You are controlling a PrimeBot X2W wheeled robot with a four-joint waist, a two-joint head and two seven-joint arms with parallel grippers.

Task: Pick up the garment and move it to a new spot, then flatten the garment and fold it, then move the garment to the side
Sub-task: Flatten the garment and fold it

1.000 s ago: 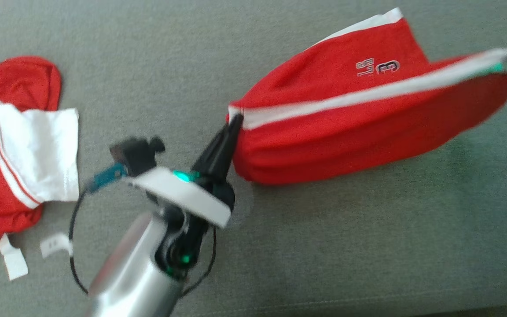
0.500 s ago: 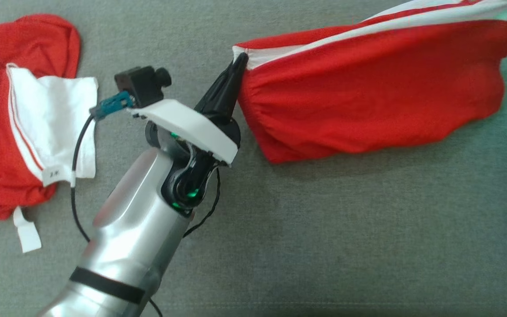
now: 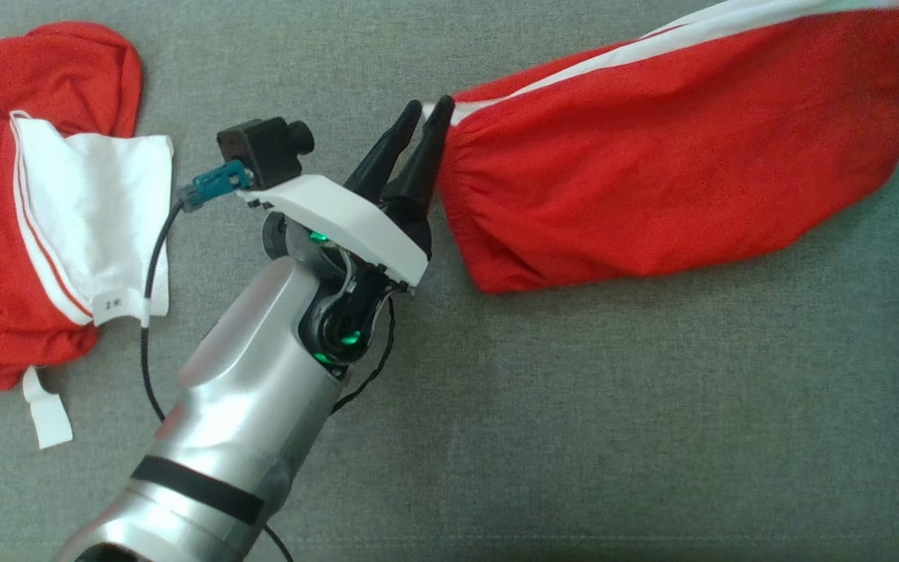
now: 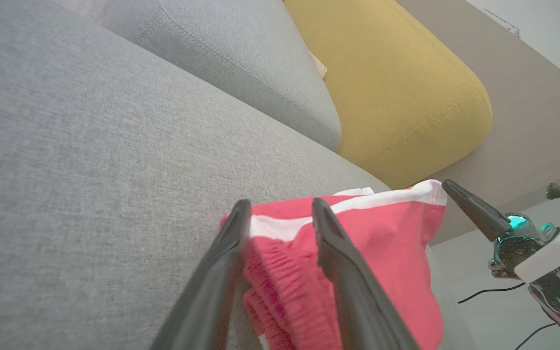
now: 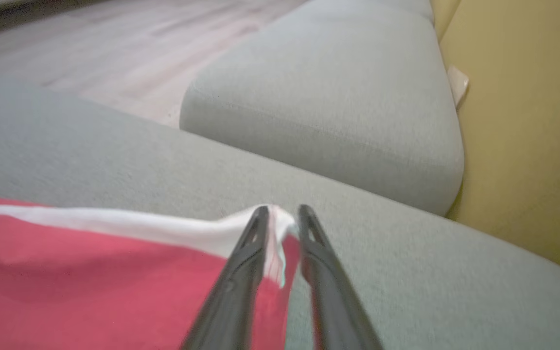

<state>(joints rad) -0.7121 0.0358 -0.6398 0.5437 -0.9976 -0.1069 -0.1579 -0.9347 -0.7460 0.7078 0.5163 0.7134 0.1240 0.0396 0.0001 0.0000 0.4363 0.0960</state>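
Observation:
The garment (image 3: pixel 652 156) is a pair of red shorts with a white side stripe, stretched across the grey sofa seat (image 3: pixel 574 437) at the upper right of the head view. My left gripper (image 3: pixel 423 111) sits at its left corner, open. In the left wrist view the gathered red waistband (image 4: pixel 280 262) lies loose between the spread fingers of that gripper (image 4: pixel 278 204). My right gripper (image 5: pixel 282 210) is at the garment's far right corner, its fingers apart with the white hem (image 5: pixel 280 228) between them.
A second red and white garment (image 3: pixel 36 218) lies crumpled at the left of the seat, with my left arm's cable beside it. A grey back cushion (image 4: pixel 241 68) and a yellow cushion (image 4: pixel 406 92) stand behind the seat.
Both grippers have gone from shut on the garment's corners to open. The garment's left corner has slipped free of the left fingers and sagged a little.

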